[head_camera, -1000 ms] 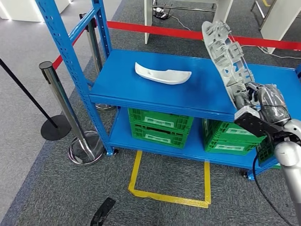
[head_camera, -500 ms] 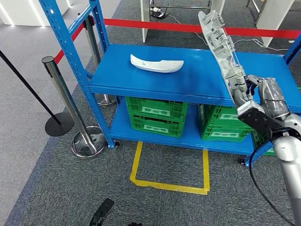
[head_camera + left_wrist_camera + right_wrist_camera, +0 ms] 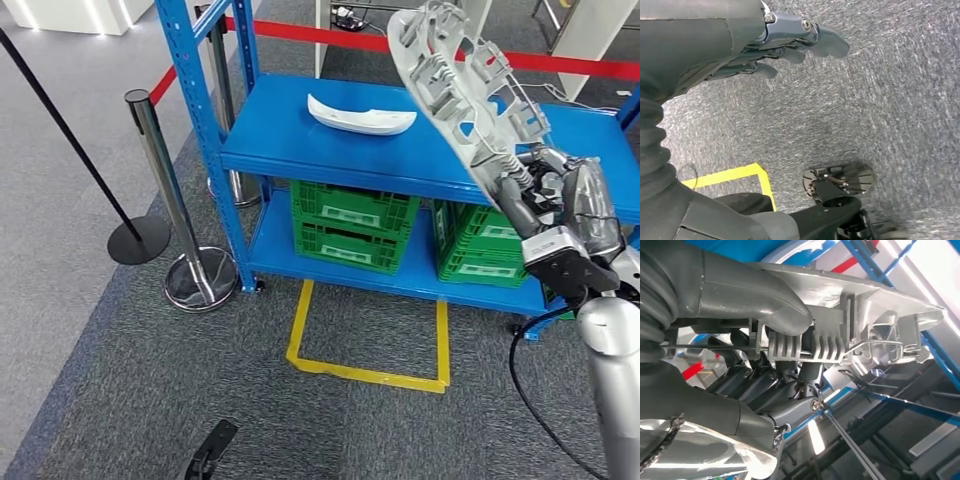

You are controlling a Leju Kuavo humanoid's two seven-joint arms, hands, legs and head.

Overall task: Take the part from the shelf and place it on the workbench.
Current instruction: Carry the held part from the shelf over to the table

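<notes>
My right hand grips the lower end of a long grey ribbed plastic part, held up and tilted in front of the blue shelf. In the right wrist view the grey part lies across the thumb and dark fingers that clamp it. A second, white curved part lies on the shelf's top board. My left hand hangs above the grey carpet, fingers loosely extended and holding nothing.
Green crates sit on the lower shelf board. A chrome stanchion with a round base stands left of the shelf, a black-based post further left. Red barrier tape runs behind. A yellow floor rectangle marks the carpet.
The whole view has shifted, so the camera has moved. The grey part in my right hand now stands higher and nearer, turned to show more of its ribbed face.
</notes>
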